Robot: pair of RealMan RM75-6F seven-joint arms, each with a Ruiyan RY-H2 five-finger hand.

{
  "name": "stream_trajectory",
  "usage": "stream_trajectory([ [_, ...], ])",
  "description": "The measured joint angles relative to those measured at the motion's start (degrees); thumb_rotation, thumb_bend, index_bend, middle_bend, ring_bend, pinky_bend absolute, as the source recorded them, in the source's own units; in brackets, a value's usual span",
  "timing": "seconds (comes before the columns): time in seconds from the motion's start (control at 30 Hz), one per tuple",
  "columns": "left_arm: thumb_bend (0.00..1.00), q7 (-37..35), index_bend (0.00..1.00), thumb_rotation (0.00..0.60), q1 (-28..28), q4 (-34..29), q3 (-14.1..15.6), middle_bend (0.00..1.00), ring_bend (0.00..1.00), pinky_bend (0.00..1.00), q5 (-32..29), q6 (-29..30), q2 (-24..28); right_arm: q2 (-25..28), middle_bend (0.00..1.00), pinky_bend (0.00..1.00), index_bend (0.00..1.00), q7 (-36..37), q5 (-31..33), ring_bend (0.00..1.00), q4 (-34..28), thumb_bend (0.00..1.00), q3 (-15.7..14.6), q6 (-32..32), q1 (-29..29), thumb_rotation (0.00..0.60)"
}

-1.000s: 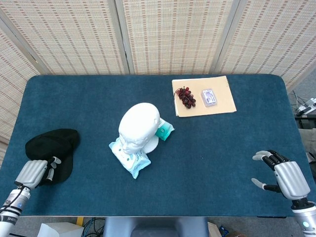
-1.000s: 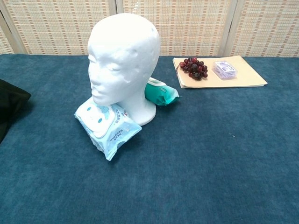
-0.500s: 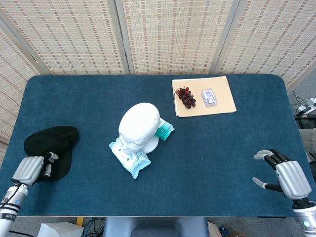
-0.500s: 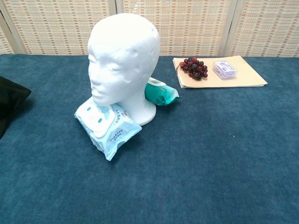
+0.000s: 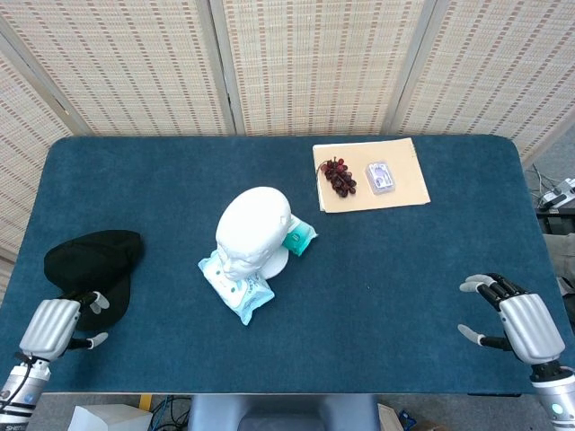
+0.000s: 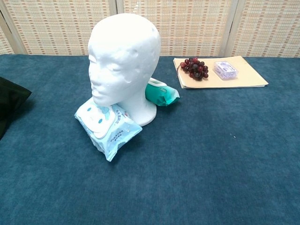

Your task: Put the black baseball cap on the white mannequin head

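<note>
Cap handling: black baseball cap (image 5: 92, 263) lies near-left on tabletop (image 5: 404, 269), soft, light, floppy crown; stiffer brim best hold. Left robot hand (image 5: 56, 325) at brim edge, fingers spread, empty. White mannequin head (image 5: 254, 231) centre, upright.

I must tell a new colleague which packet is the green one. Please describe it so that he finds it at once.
Find the white mannequin head in the middle of the blue table. The green packet lies against its base on the side toward the grapes. It is darker and smaller than the pale blue packet under the chin.
</note>
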Motion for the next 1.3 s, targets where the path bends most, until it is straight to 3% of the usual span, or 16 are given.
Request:
stream_trajectory([
  [0.5, 0.0, 4.73, 0.41, 0.6, 1.19, 8.42, 0.02, 0.55, 0.38, 0.48, -2.09, -1.15, -8.65, 0.26, 0.32, 0.43, 0.35, 0.64, 0.04, 0.26, 0.13, 0.04, -0.04, -0.14, 0.1, 0.6],
  [1.3, 0.0, 8.14, 0.41, 0.6, 1.43, 15.89, -1.63, 0.57, 0.37, 0.47, -5.73, -2.79, -13.83, 0.34, 0.32, 0.43, 0.35, 0.59, 0.01, 0.26, 0.0, 0.04, -0.11, -0.26, 0.15, 0.6],
])
